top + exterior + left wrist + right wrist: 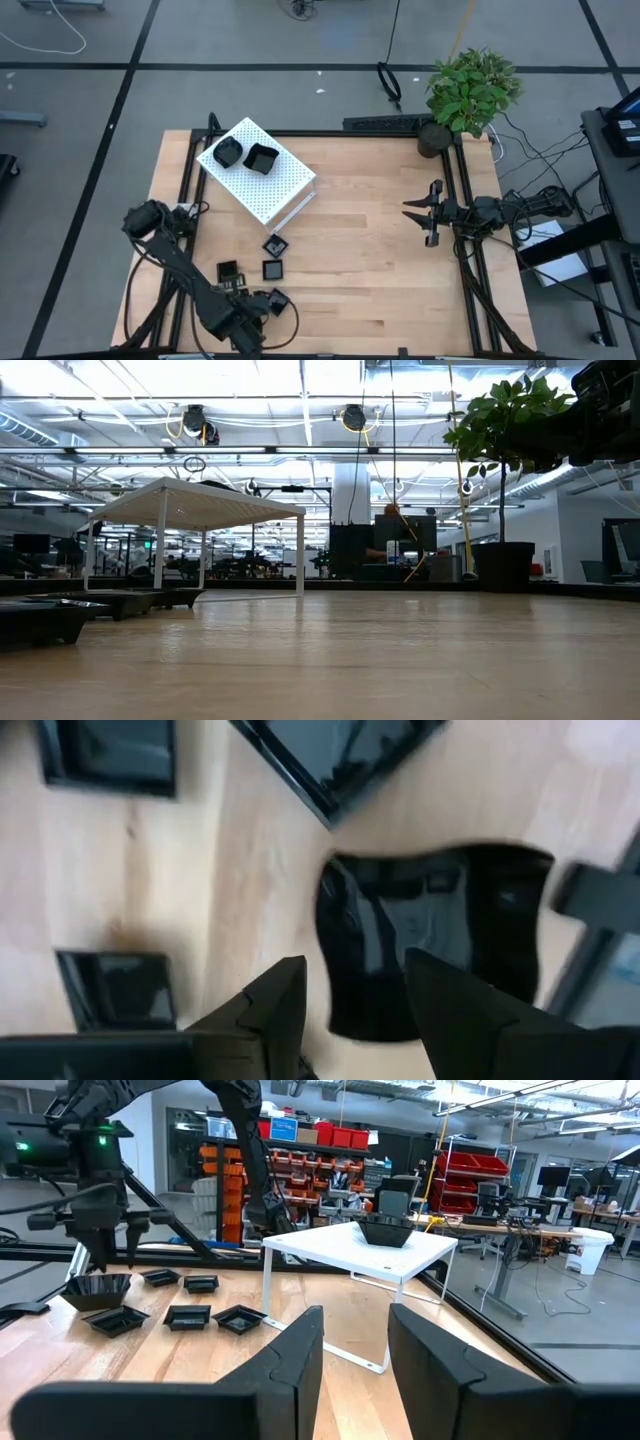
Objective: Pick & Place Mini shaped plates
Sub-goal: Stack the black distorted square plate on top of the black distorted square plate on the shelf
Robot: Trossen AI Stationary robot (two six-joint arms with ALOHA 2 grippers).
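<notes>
My left gripper (262, 303) is down at the near-left corner of the table (380, 260), hanging right over a scalloped plate (430, 935) with wavy edges. The fingers (275, 1010) are spread apart with nothing between them, so nothing grabbed, and from the wrist view that dish sits just beyond the fingertips. I can't tell whether they touch it.

More mini shaped plates (273, 256) are lying flat on the wood nearby: two small square ones between me and the white perforated box (262, 172), plus another by my arm. Two more black dishes (246, 155) sit on top of that box, which stands raised on legs at the back-left.

My right gripper (428, 213) is parked over at the right side of the table, well apart from everything, fingers (290, 1355) parted and empty. A potted plant (468, 92) is in the far-right corner.
</notes>
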